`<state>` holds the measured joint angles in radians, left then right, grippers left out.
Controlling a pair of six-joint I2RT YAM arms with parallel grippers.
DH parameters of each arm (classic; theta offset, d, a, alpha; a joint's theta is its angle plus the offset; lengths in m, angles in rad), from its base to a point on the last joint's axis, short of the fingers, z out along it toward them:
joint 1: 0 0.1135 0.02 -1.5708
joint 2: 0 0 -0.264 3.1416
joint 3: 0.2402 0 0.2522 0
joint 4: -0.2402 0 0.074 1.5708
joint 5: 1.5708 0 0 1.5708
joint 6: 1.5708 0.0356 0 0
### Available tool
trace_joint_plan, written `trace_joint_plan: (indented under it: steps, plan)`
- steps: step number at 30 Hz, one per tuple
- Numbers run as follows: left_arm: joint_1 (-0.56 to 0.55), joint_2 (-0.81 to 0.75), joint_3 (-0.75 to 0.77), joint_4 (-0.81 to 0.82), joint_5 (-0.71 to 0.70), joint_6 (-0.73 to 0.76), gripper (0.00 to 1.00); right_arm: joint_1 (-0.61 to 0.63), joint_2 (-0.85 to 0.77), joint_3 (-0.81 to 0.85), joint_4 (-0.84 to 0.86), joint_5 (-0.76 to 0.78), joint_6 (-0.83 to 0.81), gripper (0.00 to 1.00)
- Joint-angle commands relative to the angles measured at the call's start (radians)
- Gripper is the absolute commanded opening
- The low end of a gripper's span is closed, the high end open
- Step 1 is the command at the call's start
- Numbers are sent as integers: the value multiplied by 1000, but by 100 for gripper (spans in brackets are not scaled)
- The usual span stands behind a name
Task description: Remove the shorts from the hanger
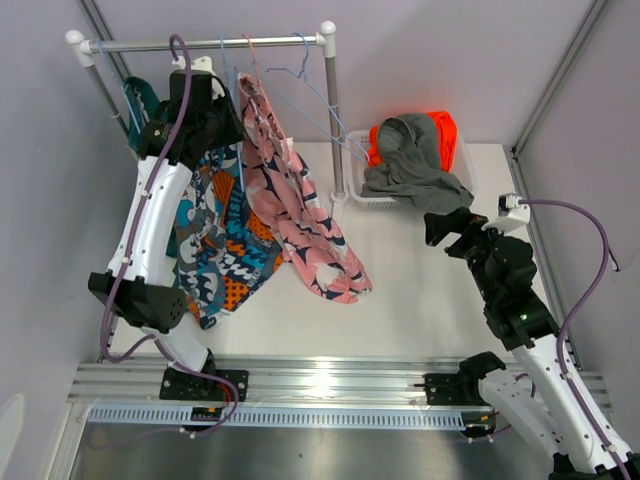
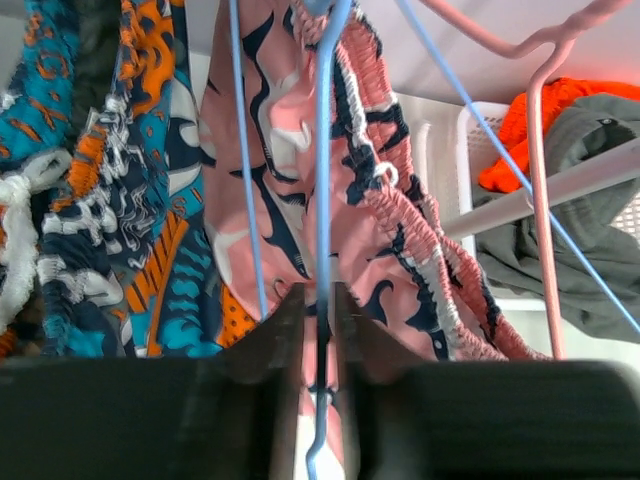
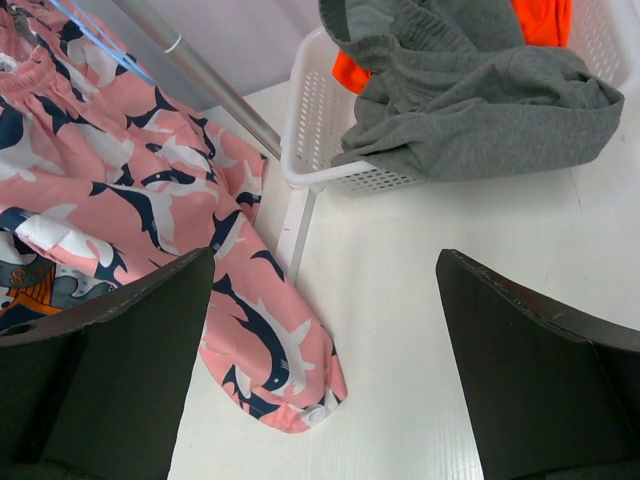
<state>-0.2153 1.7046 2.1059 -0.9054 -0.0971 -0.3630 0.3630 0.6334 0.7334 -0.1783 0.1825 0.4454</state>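
- Presently, the pink shark-print shorts [image 1: 300, 215] are seen hung from the rail [image 1: 250, 43] with the waistband uppermost. Their long axis runs from the rail down and to the right in the top view, and the leg hems lie on the table [image 1: 420, 300].
- The blue-orange-white print shorts [image 1: 225, 255] are hung just beside them on the left. Their long axis points from the rail toward the near edge, and they are partly hidden by the left arm.
- A teal garment [image 1: 138, 100] is glimpsed at the far left end of the rail.
- The grey shorts [image 1: 410, 160] are heaped in the white basket [image 1: 372, 203] over the orange shorts [image 1: 440, 125], with grey cloth spilled over the rim.
- The left gripper [image 2: 320, 340] is raised at the rail, its fingers slightly apart around the wire of a blue hanger [image 2: 322, 150]. The wire runs upright between them, in front of the pink shark-print shorts.
- A pink hanger [image 2: 540, 170] is seen to the right of that wire.
- The right gripper [image 3: 325, 380] is held above the table near the white basket, with its fingers spread wide and nothing between them.
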Motion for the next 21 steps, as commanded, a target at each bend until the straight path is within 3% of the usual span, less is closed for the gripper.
trace_joint_plan:
  steps: [1,5,10,11,13,17,21]
  plan:
    - [5,-117,-55,39,30,-42,38,10,-20,-2,-15,-3,13,100]
    - [5,-194,-99,36,37,-47,64,16,-40,-2,-23,2,16,99]
    - [4,-278,-84,2,57,-71,73,24,-67,3,-47,6,15,99]
    - [4,-289,-74,2,68,-77,91,25,-75,4,-52,9,13,99]
    - [-1,-312,-44,10,98,-94,91,27,-83,1,-58,11,13,99]
    - [-25,-284,19,45,187,-114,82,28,-89,0,-61,15,13,99]
    - [-99,-163,197,-7,154,-99,80,30,-95,1,-66,23,12,100]
